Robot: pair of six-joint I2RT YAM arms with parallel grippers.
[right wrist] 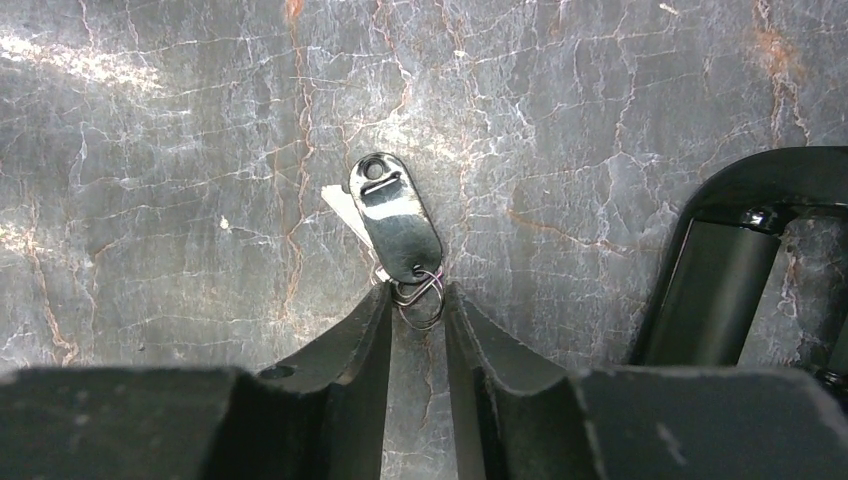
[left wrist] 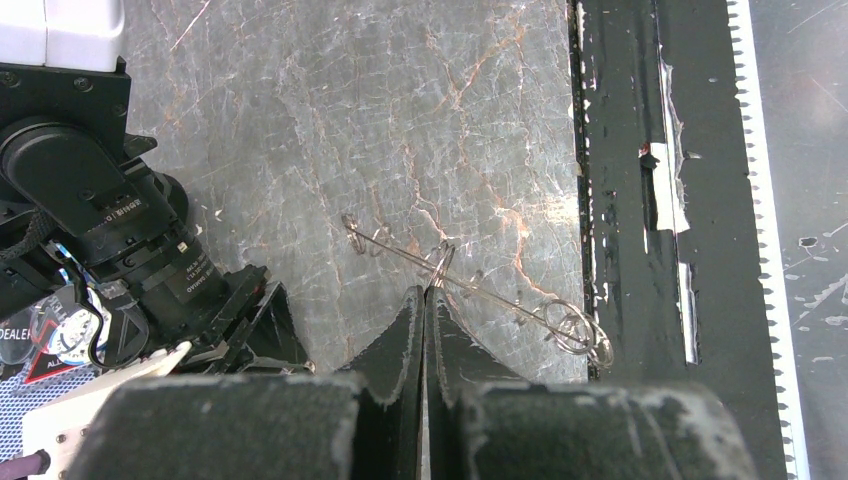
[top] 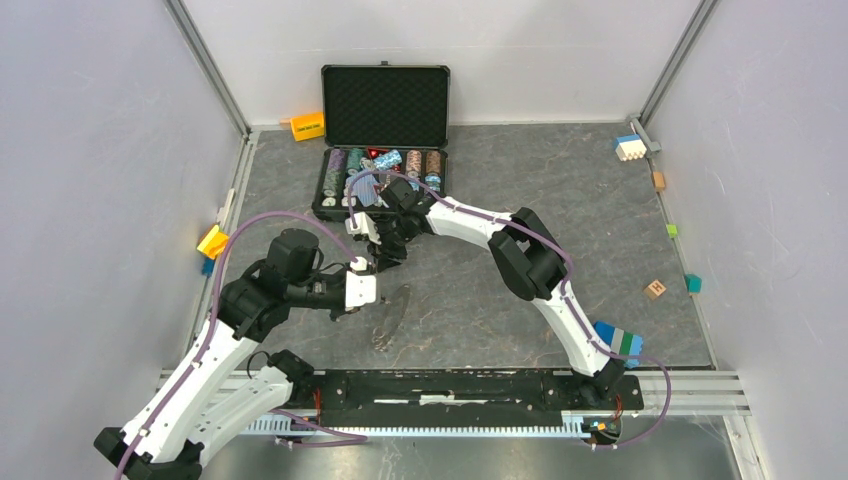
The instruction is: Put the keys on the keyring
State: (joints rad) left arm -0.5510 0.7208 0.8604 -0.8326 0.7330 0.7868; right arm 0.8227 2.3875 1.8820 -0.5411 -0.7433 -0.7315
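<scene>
Left wrist: our left pincer (left wrist: 426, 292) clenches the keyring (top: 392, 312); right wrist: our right pincer (right wrist: 415, 300) straddles a key (right wrist: 397, 220); we cannot tell whether it grips.

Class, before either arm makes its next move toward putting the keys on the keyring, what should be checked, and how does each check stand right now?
1. Left gripper shut on the keyring: ok.
2. Keyring's opening located: cannot tell; in the left wrist view it is only thin, faint wire.
3. Right gripper fingers on either side of the small ring on the key: ok.
4. Firm grip on that small ring: cannot tell; the jaws stand slightly apart.
5. Key lifted off the table: cannot tell.
</scene>
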